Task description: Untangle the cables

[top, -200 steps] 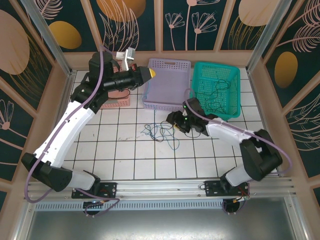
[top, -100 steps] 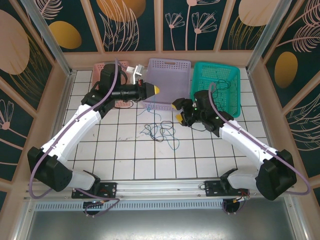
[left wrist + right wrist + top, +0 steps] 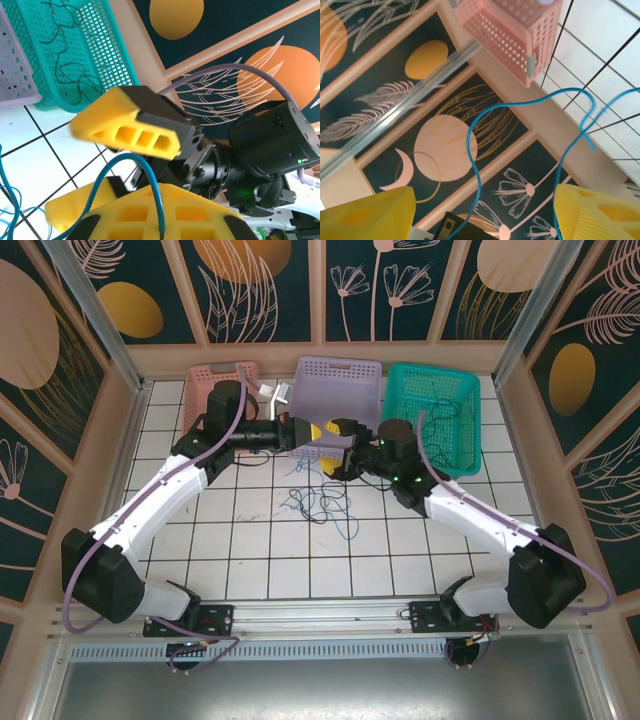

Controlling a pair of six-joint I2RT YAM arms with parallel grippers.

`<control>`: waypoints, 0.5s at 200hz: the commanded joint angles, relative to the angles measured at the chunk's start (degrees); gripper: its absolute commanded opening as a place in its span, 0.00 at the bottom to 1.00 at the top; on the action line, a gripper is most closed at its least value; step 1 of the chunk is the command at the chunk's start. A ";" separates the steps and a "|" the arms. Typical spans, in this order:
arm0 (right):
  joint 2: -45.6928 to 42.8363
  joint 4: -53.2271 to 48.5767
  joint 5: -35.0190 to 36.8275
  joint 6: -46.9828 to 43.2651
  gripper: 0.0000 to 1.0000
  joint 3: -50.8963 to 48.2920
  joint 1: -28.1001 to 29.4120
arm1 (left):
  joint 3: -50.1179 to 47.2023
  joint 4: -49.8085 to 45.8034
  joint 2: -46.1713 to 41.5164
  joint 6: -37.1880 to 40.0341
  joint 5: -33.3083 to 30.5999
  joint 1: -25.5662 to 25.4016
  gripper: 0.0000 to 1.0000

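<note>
A small tangle of thin dark blue and black cables (image 3: 316, 502) lies on the white tiled table. One teal-blue cable (image 3: 301, 466) rises from it to my left gripper (image 3: 317, 430). The left wrist view shows that gripper (image 3: 162, 227) shut on the blue cable (image 3: 131, 159), which loops up from between the yellow pads. My right gripper (image 3: 333, 447) stands open right in front of the left one, facing it. One of its yellow fingers (image 3: 125, 131) is above the loop. In the right wrist view the blue cable (image 3: 474, 165) hangs free between the spread fingers of the gripper (image 3: 485, 212).
Three baskets line the back: pink (image 3: 222, 374), purple (image 3: 340, 370) and teal (image 3: 470, 415). A loose black cable (image 3: 437, 422) lies in the teal one. The tiles in front of the tangle are bare, and the cage walls stand close on both sides.
My right gripper has risen from the table, swung left to face the left gripper, and opened wider. The left gripper has come down, still holding the blue cable.
</note>
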 commanded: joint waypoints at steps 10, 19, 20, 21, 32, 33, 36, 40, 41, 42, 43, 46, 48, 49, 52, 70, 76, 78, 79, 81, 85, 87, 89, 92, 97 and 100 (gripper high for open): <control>6.16 9.95 -0.37 8.39 0.74 3.54 0.82 | -1.63 5.31 -2.66 -1.48 2.27 -0.09 0.00; 8.05 11.10 -0.60 8.18 0.73 4.55 0.61 | -1.90 5.40 -2.96 -1.61 2.31 -0.09 0.00; 8.32 11.15 -0.71 8.17 0.73 4.62 0.59 | -1.91 5.36 -3.01 -1.59 2.31 -0.09 0.00; 8.46 11.26 -0.77 8.16 0.72 4.75 0.57 | -1.96 5.39 -3.08 -1.58 2.31 -0.09 0.00; 10.48 11.36 -1.53 7.84 0.69 5.39 0.15 | -2.27 5.41 -3.58 -1.73 2.47 -0.11 0.00; 10.55 11.37 -1.53 7.82 0.68 5.44 0.14 | -2.27 5.41 -3.67 -1.74 2.43 -0.16 0.00; 10.84 11.41 -1.52 7.55 0.66 5.48 -0.07 | -2.35 5.41 -3.68 -1.74 2.51 -0.18 0.00; 11.21 11.39 -1.45 7.24 0.62 5.47 -0.38 | -2.40 5.37 -3.89 -1.81 2.50 -0.18 0.00; 11.27 11.33 -1.44 7.12 0.61 5.52 -0.44 | -2.42 5.34 -4.00 -1.82 2.49 -0.18 0.00; 11.33 11.31 -1.40 6.98 0.60 5.51 -0.51 | -2.44 5.38 -4.01 -1.83 2.53 -0.18 0.00; 11.37 11.25 -1.42 6.86 0.59 5.54 -0.59 | -2.44 5.39 -4.06 -1.83 2.51 -0.18 0.00; 11.39 10.79 -1.35 6.43 0.55 5.55 -0.89 | -2.53 5.33 -4.21 -1.83 2.54 -0.18 0.00; 11.47 10.41 -1.28 6.12 0.53 5.55 -1.03 | -2.60 5.28 -4.36 -1.83 2.56 -0.18 0.00; 11.48 10.32 -1.27 5.91 0.52 5.56 -1.11 | -2.62 5.26 -4.45 -1.83 2.57 -0.18 0.00; 11.61 9.84 -1.26 5.39 0.49 5.62 -1.55 | -2.75 5.24 -4.53 -1.87 2.58 -0.18 0.00; 11.58 7.18 -1.02 0.99 0.25 6.29 -4.30 | -3.87 4.98 -5.66 -2.00 2.98 -0.18 0.00; 11.65 5.96 -1.11 -0.98 0.15 7.02 -5.40 | -4.46 4.84 -6.04 -2.09 3.09 -0.18 0.00; 11.68 5.49 -1.13 -1.80 0.12 7.34 -5.61 | -4.64 4.78 -6.11 -2.16 3.10 -0.18 0.00; 11.76 5.35 -1.15 -2.27 0.11 7.43 -5.69 | -4.73 4.79 -6.17 -2.26 3.14 -0.18 0.00; 11.87 4.83 -1.17 -3.11 0.08 7.93 -5.75 | -4.98 4.79 -6.25 -2.27 3.26 -0.18 0.00; 12.03 3.88 -1.33 -5.00 0.02 8.84 -6.58 | -5.43 4.79 -6.37 -2.42 3.37 -0.18 0.00; 12.20 3.37 -1.48 -5.97 0.00 9.36 -7.35 | -5.68 4.79 -6.46 -2.50 3.41 -0.18 0.00; 12.33 2.93 -1.69 -6.98 0.00 9.95 -7.81 | -5.94 4.79 -6.54 -2.59 3.55 -0.25 0.00; 12.63 1.90 -1.93 -8.43 0.00 10.70 -8.55 | -6.37 4.79 -6.64 -2.79 3.63 -0.24 0.00; 13.12 0.38 -2.42 -11.05 0.00 12.60 -9.34 | -7.05 4.95 -6.74 -3.00 3.83 -0.31 0.00; 13.42 -0.41 -2.45 -12.68 0.00 13.66 -9.88 | -7.41 4.99 -6.81 -3.21 3.89 -0.35 0.00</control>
